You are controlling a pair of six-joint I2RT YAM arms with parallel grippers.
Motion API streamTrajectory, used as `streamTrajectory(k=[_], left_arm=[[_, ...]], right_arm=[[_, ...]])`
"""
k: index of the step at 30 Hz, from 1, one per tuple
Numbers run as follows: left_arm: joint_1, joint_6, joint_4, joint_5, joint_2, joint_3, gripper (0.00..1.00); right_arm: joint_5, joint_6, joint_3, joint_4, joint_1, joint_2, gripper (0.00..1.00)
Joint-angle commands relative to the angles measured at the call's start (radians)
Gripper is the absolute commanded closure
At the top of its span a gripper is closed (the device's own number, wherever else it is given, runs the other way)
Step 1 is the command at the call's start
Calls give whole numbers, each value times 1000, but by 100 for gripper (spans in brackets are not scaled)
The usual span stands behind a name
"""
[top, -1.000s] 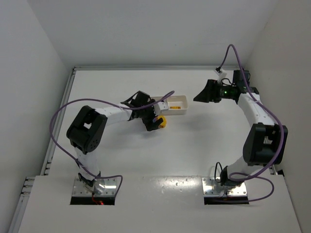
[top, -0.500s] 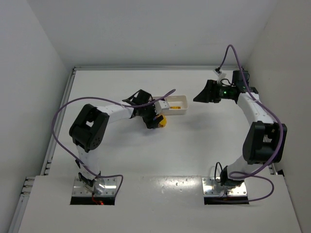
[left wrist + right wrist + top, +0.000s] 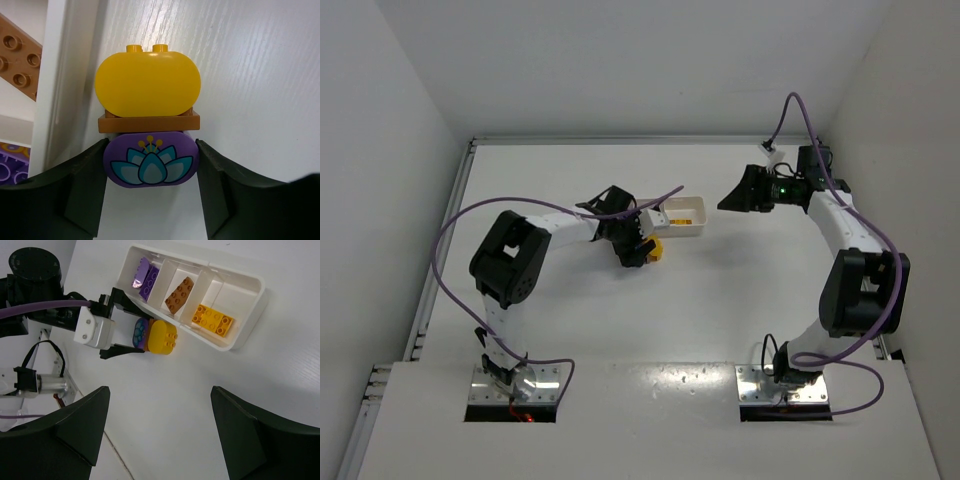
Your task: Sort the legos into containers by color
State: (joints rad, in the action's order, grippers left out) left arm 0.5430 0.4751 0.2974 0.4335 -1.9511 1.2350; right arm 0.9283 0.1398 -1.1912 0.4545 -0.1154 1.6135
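Our left gripper (image 3: 151, 150) has hardly moved; it squeezes the purple brick (image 3: 150, 165), stacked with a yellow brick (image 3: 148, 80) by the tray (image 3: 247, 305). We think they need splitting. Our right gripper (image 3: 160, 390) has its fingers apart.

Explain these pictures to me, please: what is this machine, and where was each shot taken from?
These are two robot arms bolted to a white table. The wide picture comes from a fixed camera above and behind them. The other two come from a small camera on each wrist, so each shows its own gripper's dark fingers.

On the table lies a long white tray with three compartments. They hold purple bricks, a brown brick and a yellow-orange brick.

Beside the tray, the left gripper is closed on a rounded purple brick with a flower picture. A thin brown piece joins it to a rounded yellow brick. The right gripper hangs above, open and empty.
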Motion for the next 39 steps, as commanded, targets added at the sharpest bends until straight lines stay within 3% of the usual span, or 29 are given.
streamTrajectory(k=[1, 4, 8, 14, 18, 21, 30, 39], left_arm=[[-9, 22, 14, 24, 1, 29, 43], [-9, 31, 34, 33, 1, 29, 61], [-9, 31, 34, 57, 17, 17, 76], [29, -29, 5, 96, 184, -122, 82], [89, -75, -59, 33, 326, -213, 88], [100, -98, -79, 22, 412, -238, 92], [160, -119, -70, -29, 482, -218, 93], [196, -148, -41, -38, 491, -155, 93]], right_arm=[[32, 6, -19, -17, -3, 0, 18], [32, 6, -19, -17, -3, 0, 18], [32, 26, -10, -28, -3, 0, 18], [150, 118, 59, -112, 19, 0, 18], [270, 295, 215, -327, 43, -10, 18], [320, 314, 261, -390, 94, -10, 20], [391, 314, 243, -390, 272, -10, 25], [382, 250, 193, -312, 316, 63, 26]])
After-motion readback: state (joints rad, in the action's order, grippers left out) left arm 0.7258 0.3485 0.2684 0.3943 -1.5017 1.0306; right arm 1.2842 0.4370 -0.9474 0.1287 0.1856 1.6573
